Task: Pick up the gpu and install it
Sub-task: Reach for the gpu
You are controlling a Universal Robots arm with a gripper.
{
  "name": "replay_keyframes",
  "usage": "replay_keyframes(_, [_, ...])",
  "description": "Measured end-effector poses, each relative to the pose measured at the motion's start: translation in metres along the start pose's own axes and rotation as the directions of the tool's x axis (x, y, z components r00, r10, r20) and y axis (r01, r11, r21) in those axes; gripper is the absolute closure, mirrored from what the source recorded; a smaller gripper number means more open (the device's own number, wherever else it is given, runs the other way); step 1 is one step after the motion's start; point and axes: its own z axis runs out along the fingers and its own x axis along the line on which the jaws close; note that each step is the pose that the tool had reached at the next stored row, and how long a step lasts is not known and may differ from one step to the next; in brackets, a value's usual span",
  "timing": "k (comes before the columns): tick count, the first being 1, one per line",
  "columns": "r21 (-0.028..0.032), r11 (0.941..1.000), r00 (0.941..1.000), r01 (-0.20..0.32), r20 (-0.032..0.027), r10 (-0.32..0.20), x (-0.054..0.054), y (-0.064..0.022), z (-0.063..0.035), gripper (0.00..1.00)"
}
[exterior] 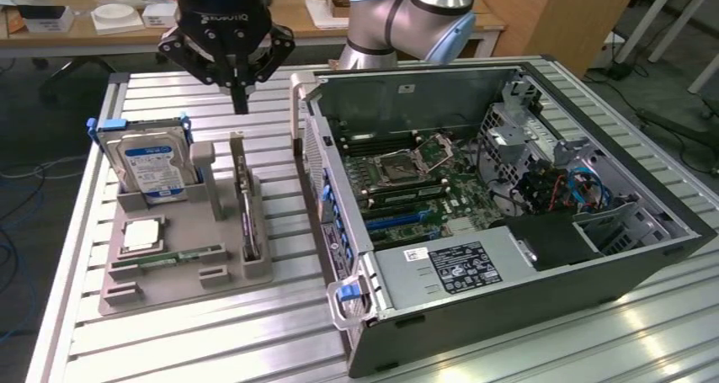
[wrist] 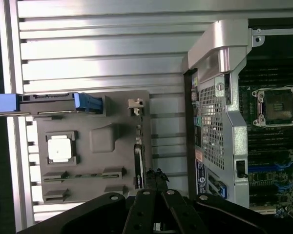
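Gripper clenched shut, fingertips pressed together, gripping nothing. It hangs from the arm, pointing straight down, above the gpu — which stands on edge in the grey holder beside the open computer case.

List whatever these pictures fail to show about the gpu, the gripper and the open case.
- gpu, exterior view: seen edge-on, so its face is not shown, and the grey holder hides its lower edge.
- gpu, wrist view: one end is lost behind the gripper.
- gripper, exterior view: top cut off by the picture's edge.
- Power supply label, exterior view: print too small to read.
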Motion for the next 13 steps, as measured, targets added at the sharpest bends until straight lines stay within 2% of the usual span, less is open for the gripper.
replay_keyframes(13, [0.0000,1.0000,1.0000,0.000,0.0000,0.000,0.020,-0.0015,-0.0005,0.90])
